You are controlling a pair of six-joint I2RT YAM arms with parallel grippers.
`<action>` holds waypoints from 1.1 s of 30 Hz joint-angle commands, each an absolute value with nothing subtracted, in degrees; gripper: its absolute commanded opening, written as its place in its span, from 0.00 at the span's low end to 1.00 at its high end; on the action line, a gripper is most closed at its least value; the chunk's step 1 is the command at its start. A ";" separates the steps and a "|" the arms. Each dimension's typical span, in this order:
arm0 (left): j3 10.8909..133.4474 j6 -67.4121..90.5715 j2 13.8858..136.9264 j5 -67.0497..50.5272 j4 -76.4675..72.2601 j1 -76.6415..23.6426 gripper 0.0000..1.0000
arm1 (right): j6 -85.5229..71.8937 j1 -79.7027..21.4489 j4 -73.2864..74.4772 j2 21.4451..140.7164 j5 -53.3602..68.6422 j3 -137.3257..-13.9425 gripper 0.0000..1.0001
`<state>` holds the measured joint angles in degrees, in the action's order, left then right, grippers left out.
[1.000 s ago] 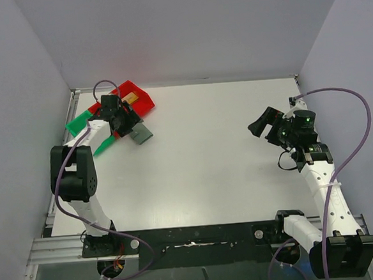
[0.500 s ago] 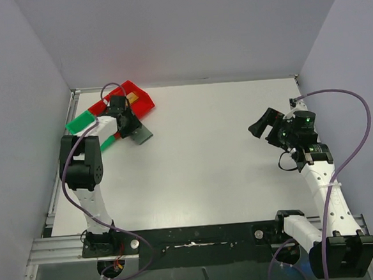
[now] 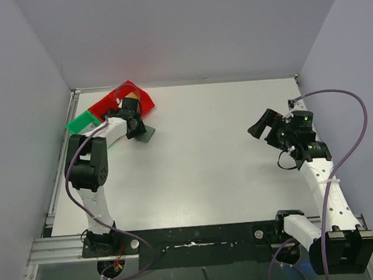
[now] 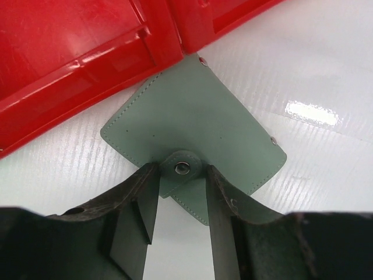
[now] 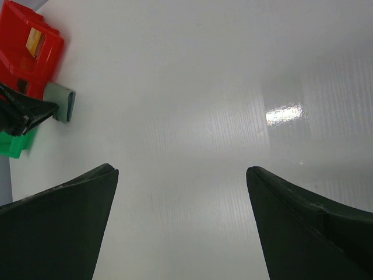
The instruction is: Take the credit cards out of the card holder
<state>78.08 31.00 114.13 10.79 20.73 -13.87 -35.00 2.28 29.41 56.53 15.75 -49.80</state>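
The grey-green card holder (image 3: 147, 134) (image 4: 198, 111) lies flat on the white table, one corner against the red bin. Its snap tab (image 4: 182, 168) points at my left gripper (image 3: 136, 127) (image 4: 180, 169). The jaws stand part-way open with a finger close on each side of the tab, and bare table shows between them below it. No credit cards show inside the holder. A gold card (image 5: 35, 39) lies in the red bin. My right gripper (image 3: 262, 124) (image 5: 182, 170) hangs wide open over bare table at the right, holding nothing. The holder (image 5: 60, 100) shows small and far off in the right wrist view.
A red open bin (image 3: 144, 99) (image 4: 76, 58) sits at the back left, just beyond the holder. A green bin (image 3: 80, 124) (image 5: 14, 146) lies beside it near the table's left edge. Grey walls close in the table on three sides.
My left gripper has come down over the card holder, and its jaws have narrowed around the snap tab. The holder has shifted slightly. The right arm has stayed put.
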 commanded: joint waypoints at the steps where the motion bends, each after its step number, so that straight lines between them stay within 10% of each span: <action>1: 75.12 28.63 115.02 8.54 25.50 -17.56 0.34 | -35.41 2.61 28.34 56.49 16.61 -50.02 0.98; 23: 54.45 28.72 89.33 1.35 15.11 -42.49 0.39 | -37.02 2.90 21.95 57.14 23.23 -46.66 0.98; 33: 50.83 31.11 68.52 10.51 15.06 -36.87 0.81 | -38.71 -5.62 14.37 65.92 26.26 -47.02 0.92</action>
<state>51.88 29.56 75.24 6.44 17.54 -41.23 -38.52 -0.60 18.59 62.11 26.61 -44.03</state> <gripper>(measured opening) 0.766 0.931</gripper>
